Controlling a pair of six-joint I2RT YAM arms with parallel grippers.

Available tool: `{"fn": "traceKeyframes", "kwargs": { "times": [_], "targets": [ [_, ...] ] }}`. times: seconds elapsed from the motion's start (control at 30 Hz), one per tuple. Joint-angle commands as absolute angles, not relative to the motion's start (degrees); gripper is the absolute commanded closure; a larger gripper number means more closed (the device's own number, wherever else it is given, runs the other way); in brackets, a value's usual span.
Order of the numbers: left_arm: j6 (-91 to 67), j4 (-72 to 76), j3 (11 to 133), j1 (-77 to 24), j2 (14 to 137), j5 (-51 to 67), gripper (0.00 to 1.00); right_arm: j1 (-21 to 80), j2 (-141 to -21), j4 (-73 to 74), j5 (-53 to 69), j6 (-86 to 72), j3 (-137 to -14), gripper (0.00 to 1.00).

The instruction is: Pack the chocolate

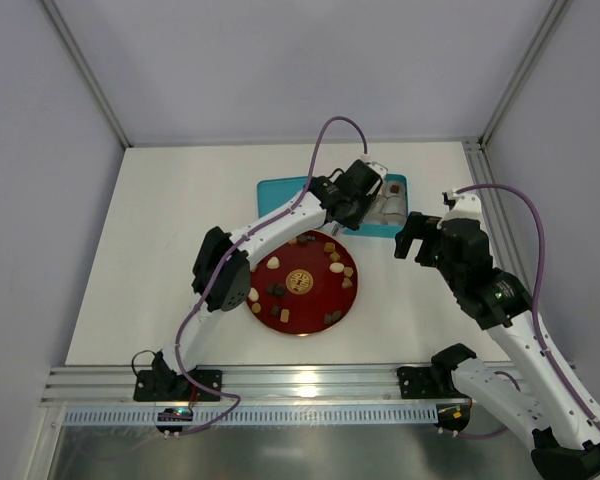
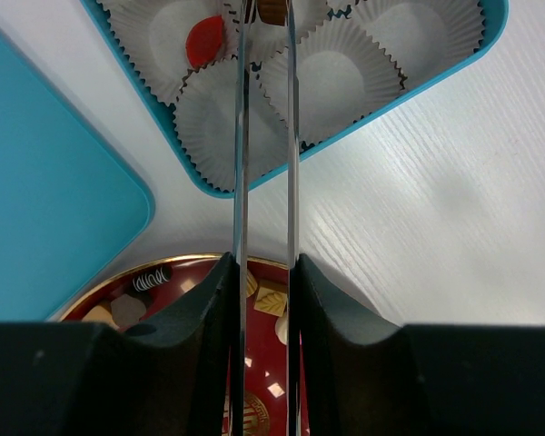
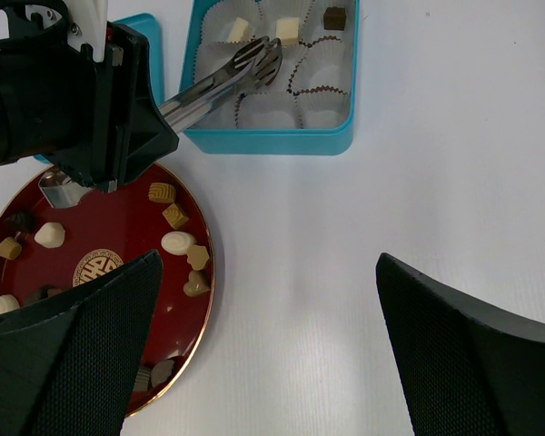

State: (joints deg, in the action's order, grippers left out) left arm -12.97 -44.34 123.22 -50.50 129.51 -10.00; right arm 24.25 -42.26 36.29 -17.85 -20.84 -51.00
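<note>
Tongs [image 3: 213,86] clamped in left gripper [image 2: 263,268], tips over box [image 3: 272,141] — brown chocolate [image 2: 272,11] between them, mostly cut off by frame edge. Right gripper [image 3: 268,263] spread wide, near plate [image 3: 127,236].

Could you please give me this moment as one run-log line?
left tool: shut on tongs, tips over teal box, brown chocolate between them | right tool: open, beside red plate

no readable text, gold emblem [image 3: 98,267] indecipherable
</note>
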Motion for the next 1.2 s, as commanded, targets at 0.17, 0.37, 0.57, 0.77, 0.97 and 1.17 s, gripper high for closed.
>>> {"fn": "traceKeyframes", "kwargs": {
  "times": [0.17, 0.37, 0.57, 0.77, 0.97, 1.17],
  "targets": [
    [-12.04, -41.13, 123.75, -50.36, 127.44, -10.46, 0.64, 24.08, -41.49, 35.59, -18.02, -20.21, -51.33, 0.00],
    [-11.78, -41.04, 123.75, -50.36, 126.83, -10.72, 0.62, 24.08, -41.75, 35.51, -18.02, -20.22, -51.50, 0.00],
    [-11.51, -40.78, 123.58, -50.36, 124.72, -10.46, 0.62, 24.17, -41.92, 35.42, -18.02, -20.13, -51.85, 0.00],
    [-11.95, -40.52, 121.91, -50.36, 121.30, -9.32, 0.62, 24.08, -41.92, 35.68, -18.11, -20.13, -52.38, 0.00],
    [-14.85, -39.46, 114.89, -50.36, 113.48, -7.56, 0.62, 24.17, -41.66, 36.12, -18.28, -20.30, -52.65, 0.00],
    [-18.19, -40.68, 103.99, -50.36, 102.41, -7.38, 0.62, 24.08, -41.48, 36.21, -17.76, -20.48, -52.21, 0.00]
  ]
}}
